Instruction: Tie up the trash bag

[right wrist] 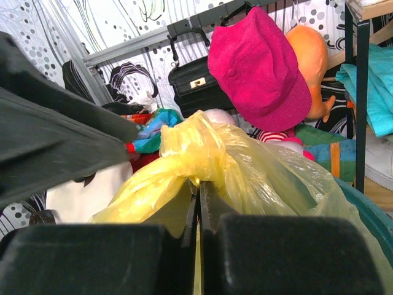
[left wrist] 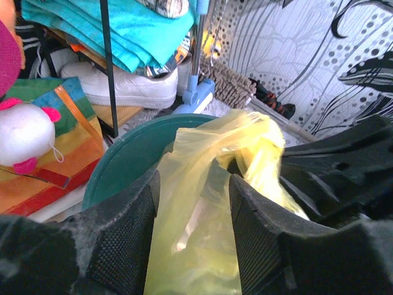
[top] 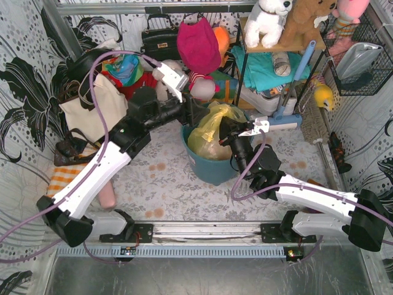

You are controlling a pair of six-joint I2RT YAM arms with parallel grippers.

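Trash bag (top: 212, 132): sits in the teal bin (top: 212, 172) on the table (top: 163, 178), directly beneath both pincers, its gathered top rising between them.
Right pincer (right wrist: 198, 187): clamped tight on a twisted strand of the bag's mouth, likely anchoring one end so a knot can be drawn against it.
Left pincer (left wrist: 193, 181): fingers parted, yellow plastic running loosely through the gap; by my judgement it is not pinching, perhaps placed to take a hold.
Bin rim: just below the left pincer's fingertips, curving away ahead of it; a low dip would likely strike it.
Room ahead of left pincer: shelf post (left wrist: 105, 61), white shoe (left wrist: 132, 89) and folded teal cloth (left wrist: 123, 31) crowd close beyond the bin.
Room ahead of right pincer: pink cap (right wrist: 258, 67) and black handbag (right wrist: 196, 83) stand beyond the bag; the other arm's dark casing sits close beside it.
Freest path: straight up, by my reckoning.
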